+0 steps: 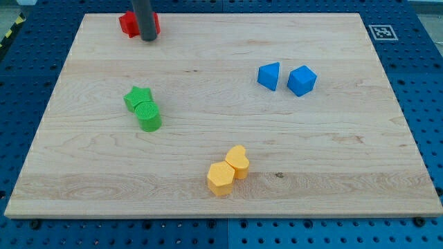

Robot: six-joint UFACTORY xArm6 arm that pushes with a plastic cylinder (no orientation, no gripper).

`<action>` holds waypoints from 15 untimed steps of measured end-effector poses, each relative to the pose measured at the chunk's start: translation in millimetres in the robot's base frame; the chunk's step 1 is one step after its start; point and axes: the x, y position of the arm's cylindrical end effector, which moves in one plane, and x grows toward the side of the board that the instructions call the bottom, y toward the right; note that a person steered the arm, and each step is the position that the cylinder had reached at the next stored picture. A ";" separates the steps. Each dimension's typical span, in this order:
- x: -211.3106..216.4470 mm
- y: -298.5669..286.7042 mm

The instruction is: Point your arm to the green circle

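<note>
Pale wood board [228,187] on blue pegboard bench [21,90], fiducial tag [382,32] off board's top-right corner. Green circle [149,117]: short cylinder, flat top, lying left of board centre, touching green star [138,98] just above-left of it. No claw on this rig, so no open or closed state to tell; just dark rod ending at my tip [148,39], near view's top left, right against red block [131,23], shape partly hidden behind rod. Tip well apart from green pair, above them. Two blue blocks [269,76] [302,80] close together at upper right, shapes unclear. Yellow hexagon [220,178] touching second yellow block [238,162] near bottom centre.
</note>
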 end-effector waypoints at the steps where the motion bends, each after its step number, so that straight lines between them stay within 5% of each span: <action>1: 1.2 1.2; 3: 32.6 76.6; 10: 52.6 92.8; 13: 163.4 127.4; 15: 192.8 120.0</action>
